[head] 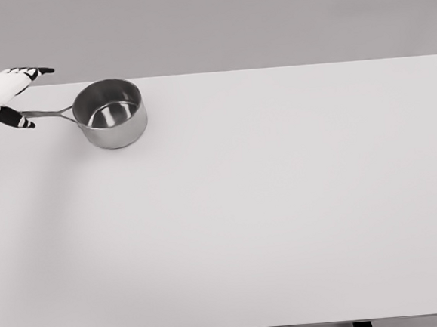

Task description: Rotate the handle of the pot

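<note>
The left hand [5, 95], fingers spread, sits at the handle [48, 114] end of the pot [111, 113] on the table [282, 204].

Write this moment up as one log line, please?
left hand: open, at handle end | pot: upright, far-left on table | right hand: out of view

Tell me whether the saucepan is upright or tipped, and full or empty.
Upright and empty. The saucepan sits flat on the table, its open rim facing up and bare metal bottom visible inside; its handle points left toward the left hand.
</note>
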### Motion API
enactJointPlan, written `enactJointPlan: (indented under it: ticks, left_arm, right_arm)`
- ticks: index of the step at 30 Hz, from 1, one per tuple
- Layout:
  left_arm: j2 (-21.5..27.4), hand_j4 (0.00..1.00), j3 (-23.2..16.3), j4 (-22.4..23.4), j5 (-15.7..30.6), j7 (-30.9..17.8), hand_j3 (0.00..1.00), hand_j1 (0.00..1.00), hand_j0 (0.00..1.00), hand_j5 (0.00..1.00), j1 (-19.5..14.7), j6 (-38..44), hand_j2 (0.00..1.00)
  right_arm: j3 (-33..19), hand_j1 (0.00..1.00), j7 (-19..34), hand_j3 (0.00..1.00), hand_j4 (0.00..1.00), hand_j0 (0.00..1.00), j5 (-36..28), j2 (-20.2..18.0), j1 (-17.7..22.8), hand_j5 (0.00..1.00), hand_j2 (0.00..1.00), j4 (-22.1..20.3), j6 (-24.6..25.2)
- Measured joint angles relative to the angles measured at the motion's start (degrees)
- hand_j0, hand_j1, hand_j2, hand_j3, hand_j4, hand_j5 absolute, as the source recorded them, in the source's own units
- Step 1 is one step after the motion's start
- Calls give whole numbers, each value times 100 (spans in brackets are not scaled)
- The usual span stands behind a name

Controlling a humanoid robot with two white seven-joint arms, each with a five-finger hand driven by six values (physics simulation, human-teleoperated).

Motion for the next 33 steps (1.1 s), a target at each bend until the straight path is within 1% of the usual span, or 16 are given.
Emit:
enactJointPlan:
  ticks: [10, 22, 25, 26, 28, 33]
  left_arm:
    - [3, 100, -1, 29, 6, 93, 100, 100, 100, 100, 0, 5, 100]
    - [19, 100, -4, -92, 84, 97, 100, 100, 100, 100, 105, -288, 100]
    - [34, 100, 109, -474, 156, 95, 100, 100, 100, 100, 553, -306, 100]
    - [43, 100, 186, -651, 202, 95, 100, 100, 100, 100, 756, -309, 100]
    - [57, 100, 397, -1034, 271, 95, 100, 100, 100, 100, 1028, -312, 100]
    - [85, 100, 1035, -1934, 344, 96, 100, 100, 100, 100, 1485, -312, 100]
  right_arm:
    - [0, 100, 0, 100, 100, 100, 0, 0, 0, 100, 100, 0, 0]
    - [0, 100, 0, 100, 100, 100, 0, 0, 0, 100, 100, 0, 0]
    - [0, 100, 0, 100, 100, 100, 0, 0, 0, 100, 100, 0, 0]
    - [0, 100, 0, 100, 100, 100, -1, 0, 0, 100, 100, 0, 0]
    - [0, 100, 0, 100, 100, 100, 0, 0, 0, 100, 100, 0, 0]
    - [0, 100, 0, 100, 100, 100, 0, 0, 0, 100, 100, 0, 0]
